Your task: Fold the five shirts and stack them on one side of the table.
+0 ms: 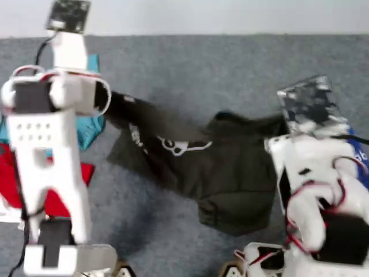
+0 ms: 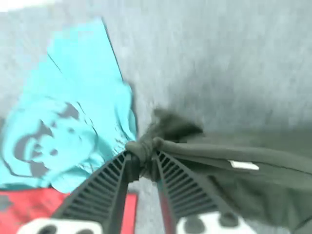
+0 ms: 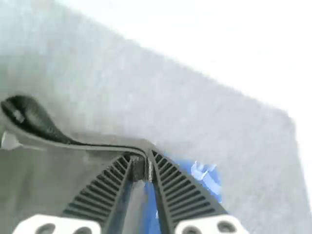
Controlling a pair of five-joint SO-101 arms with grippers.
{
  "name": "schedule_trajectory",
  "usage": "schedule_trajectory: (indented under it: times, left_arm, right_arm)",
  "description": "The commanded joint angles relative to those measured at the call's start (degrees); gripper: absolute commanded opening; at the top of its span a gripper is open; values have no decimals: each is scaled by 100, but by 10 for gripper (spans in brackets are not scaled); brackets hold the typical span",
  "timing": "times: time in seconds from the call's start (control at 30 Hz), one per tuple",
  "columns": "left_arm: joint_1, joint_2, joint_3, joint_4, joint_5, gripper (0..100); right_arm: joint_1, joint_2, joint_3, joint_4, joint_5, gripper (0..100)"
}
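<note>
A dark olive shirt (image 1: 219,173) with white print is stretched across the middle of the grey table between both arms. My left gripper (image 2: 143,163) is shut on a bunched corner of this shirt (image 2: 234,170), held well above the table beside the teal shirt. My right gripper (image 3: 140,165) is shut on a thin edge of the same dark shirt (image 3: 34,119), near its collar end. A teal shirt (image 1: 89,130) and a red shirt (image 1: 55,199) lie crumpled at the left under the left arm. A blue shirt (image 3: 204,178) lies under the right gripper.
The grey cloth-covered table (image 1: 207,75) has open room along its back half. The blue shirt (image 1: 360,158) peeks out at the right edge behind the right arm. Both arm bases stand along the front edge.
</note>
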Motion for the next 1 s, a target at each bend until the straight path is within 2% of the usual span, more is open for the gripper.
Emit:
schedule_trajectory:
  times: [0.0,0.17,0.37,0.53,0.67,0.83,0.97]
  left_arm:
    - [-26,-941,-382,70,-35,12]
    - [-18,-1996,-1086,70,-35,12]
    - [-35,-3051,-1859,70,-35,12]
    - [-44,-3613,-2062,70,-35,12]
    - [-44,-3666,-1807,79,-35,12]
    - [-44,-3666,-901,70,-35,12]
    - [-35,-3666,31,-325,-35,12]
  right_arm:
    - [66,-13,-1081,-321,-325,10]
    - [268,57,-2488,-426,-431,10]
    - [1226,295,-4211,-391,-879,10]
    - [1402,303,-4853,-365,-932,10]
    - [1411,356,-4905,-286,-923,10]
    - [1411,699,-4730,66,-905,10]
    - [1376,1244,-4677,242,-923,10]
